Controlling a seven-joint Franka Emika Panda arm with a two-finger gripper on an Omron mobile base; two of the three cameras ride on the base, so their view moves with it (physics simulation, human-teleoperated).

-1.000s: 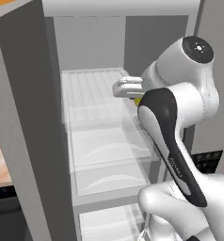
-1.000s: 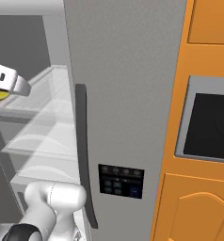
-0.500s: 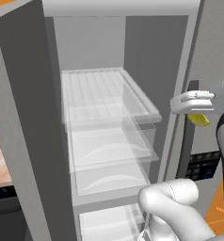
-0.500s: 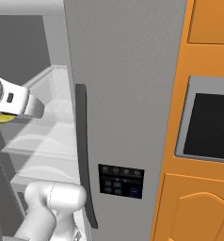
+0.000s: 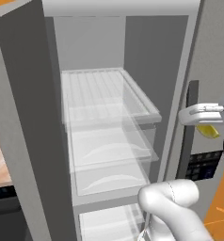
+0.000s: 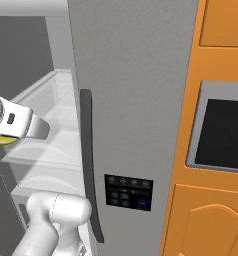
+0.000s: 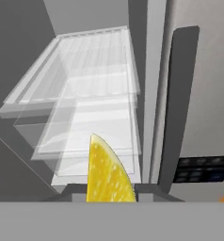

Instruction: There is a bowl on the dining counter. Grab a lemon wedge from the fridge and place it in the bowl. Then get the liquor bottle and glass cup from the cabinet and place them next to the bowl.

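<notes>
Orange wooden cabinetry (image 6: pixel 211 125), right of the gripper: flat upper panel, arched raised-panel door (image 6: pixel 206 225) below. Built-in dark oven window (image 6: pixel 223 132), grey-framed, set between them. Black appliance edge (image 5: pixel 3 207), low, far left of the gripper.

Both base views flank the near fridge (image 5: pixel 109 94); the hand view faces its shelves (image 7: pixel 85 94).
</notes>
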